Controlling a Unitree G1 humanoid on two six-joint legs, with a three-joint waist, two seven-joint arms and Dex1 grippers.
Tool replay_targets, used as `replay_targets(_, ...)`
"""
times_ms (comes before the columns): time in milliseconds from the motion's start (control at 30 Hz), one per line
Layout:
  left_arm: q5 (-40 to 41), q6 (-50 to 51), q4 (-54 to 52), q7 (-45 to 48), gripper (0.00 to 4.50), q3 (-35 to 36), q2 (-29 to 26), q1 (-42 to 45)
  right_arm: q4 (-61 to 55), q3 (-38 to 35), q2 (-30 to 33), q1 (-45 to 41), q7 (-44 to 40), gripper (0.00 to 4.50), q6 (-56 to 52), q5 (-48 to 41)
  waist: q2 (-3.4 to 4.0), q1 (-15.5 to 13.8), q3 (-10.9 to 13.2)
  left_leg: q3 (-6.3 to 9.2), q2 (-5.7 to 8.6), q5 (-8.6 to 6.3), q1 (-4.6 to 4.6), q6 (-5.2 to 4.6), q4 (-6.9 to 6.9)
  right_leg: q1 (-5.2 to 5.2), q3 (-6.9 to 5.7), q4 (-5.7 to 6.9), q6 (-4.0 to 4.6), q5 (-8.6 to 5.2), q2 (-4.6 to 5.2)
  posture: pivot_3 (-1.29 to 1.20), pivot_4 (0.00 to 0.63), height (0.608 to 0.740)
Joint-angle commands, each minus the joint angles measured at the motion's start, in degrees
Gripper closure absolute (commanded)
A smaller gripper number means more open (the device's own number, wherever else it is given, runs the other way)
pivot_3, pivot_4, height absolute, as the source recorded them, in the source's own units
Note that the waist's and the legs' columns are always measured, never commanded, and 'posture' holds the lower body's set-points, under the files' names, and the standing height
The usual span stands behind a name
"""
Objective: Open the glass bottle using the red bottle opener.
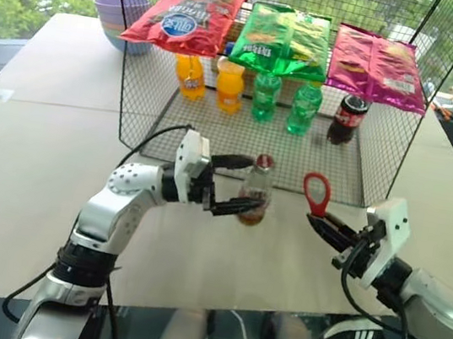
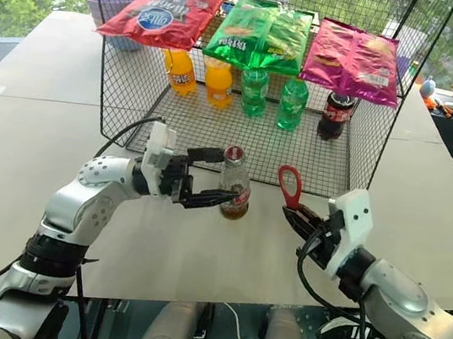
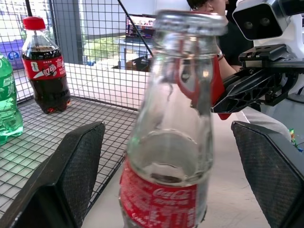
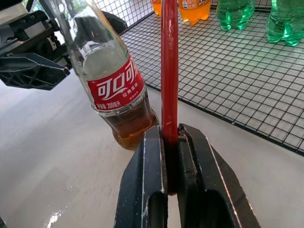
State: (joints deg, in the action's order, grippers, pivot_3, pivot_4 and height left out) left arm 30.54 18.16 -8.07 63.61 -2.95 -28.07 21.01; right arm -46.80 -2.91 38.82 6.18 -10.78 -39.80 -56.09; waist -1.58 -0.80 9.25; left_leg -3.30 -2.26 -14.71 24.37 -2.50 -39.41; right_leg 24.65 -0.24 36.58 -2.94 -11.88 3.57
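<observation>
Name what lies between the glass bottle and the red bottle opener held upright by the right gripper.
Nothing: in the left eye view, bare tabletop and the wire cage's front edge separate the glass bottle from the red bottle opener in the right gripper.

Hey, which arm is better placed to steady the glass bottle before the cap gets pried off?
Left. The left gripper stands open around the glass bottle, a finger on each side, so it probably only needs to close. The right gripper is shut on the red bottle opener, beside the bottle.
</observation>
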Motion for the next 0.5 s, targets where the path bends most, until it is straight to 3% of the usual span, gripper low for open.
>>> replay_targets(33, 0.18, -0.13, -0.03, 1.12, 0.09, -0.91, 0.25, 1.78, -2.4, -0.45, -0.56, -0.32, -0.85, 4.5, 0.93, 1.29, 0.0, -0.01, 0.0, 0.0, 0.0, 0.0, 0.0, 0.0, 0.0, 0.0, 0.0, 0.0, 0.0, 0.0, 0.0, 0.0, 0.15, 0.74)
replay_targets(167, -0.28, -0.52, 1.41, 1.88, 1.37, -1.59, 0.51, 2.86, -2.92, -0.69, -1.09, -1.5, -0.72, 4.5, 0.75, 1.86, 0.0, 0.01, 0.0, -0.03, 0.01, 0.0, -0.03, 0.0, 0.0, 0.0, 0.03, 0.02, 0.0, 0.0, 0.0, 0.0, 0.15, 0.74)
replay_targets(500, -0.09, -0.09, 2.92, 2.85, 1.37, -2.42, 1.03, 5.25, -3.6, 0.05, -1.2, -3.84, -0.73, 4.5, 0.0, 3.71, 0.0, 0.03, 0.0, -0.11, 0.01, 0.0, -0.1, 0.0, 0.0, -0.01, 0.12, 0.09, 0.0, 0.0, -0.01, 0.0, 0.15, 0.74)
